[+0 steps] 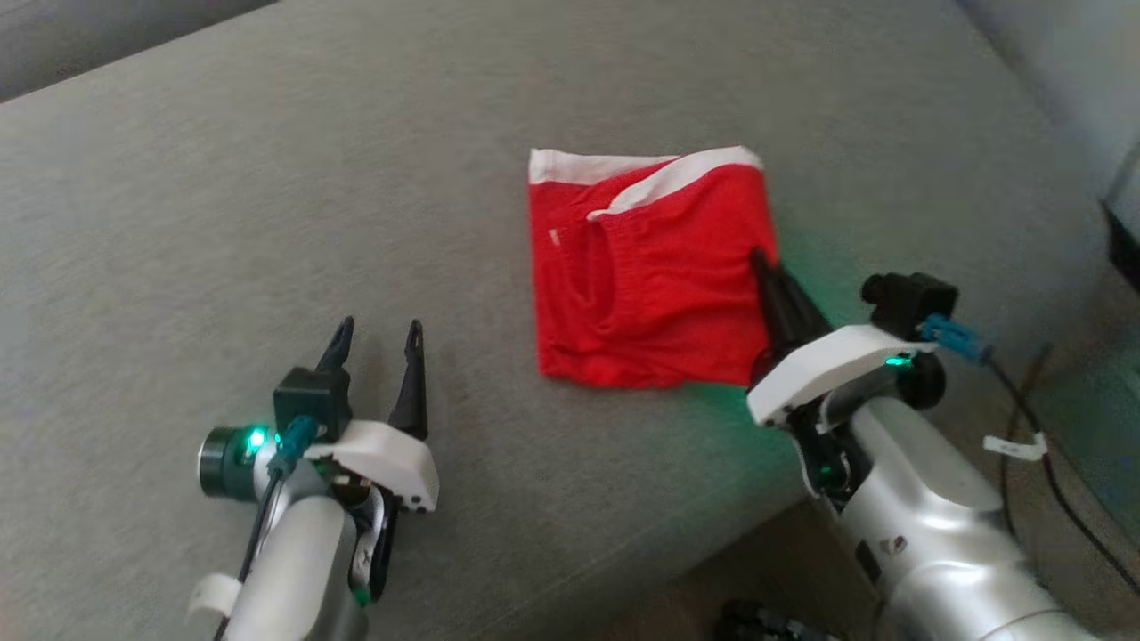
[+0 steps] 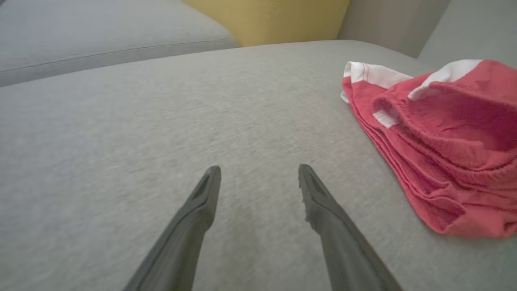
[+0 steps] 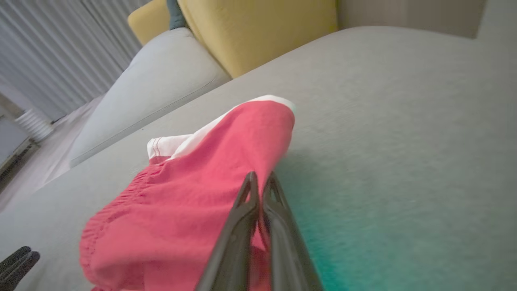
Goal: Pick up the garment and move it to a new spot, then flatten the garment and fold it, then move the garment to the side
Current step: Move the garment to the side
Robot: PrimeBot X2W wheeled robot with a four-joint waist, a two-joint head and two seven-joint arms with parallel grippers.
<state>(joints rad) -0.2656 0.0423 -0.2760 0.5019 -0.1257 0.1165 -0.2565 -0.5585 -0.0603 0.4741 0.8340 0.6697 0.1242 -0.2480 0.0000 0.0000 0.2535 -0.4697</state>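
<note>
A: Where is the red garment lying?

B: It lies folded in a rough square on the grey sofa cushion, a little right of the middle in the head view; its far edge is white, and the near edge is not far from the front edge of the cushion.

A: And the right gripper?

B: Its two dark fingers are pressed together at the right edge of the garment; in the right wrist view some red cloth shows between them, so it pinches the cloth there.

A: The left gripper?

B: Its fingers stand wide apart with nothing between them; it is over bare cushion, well apart from the garment on the left.

A: Anything behind?

B: A yellow pillow at the far end of the sofa.
</note>
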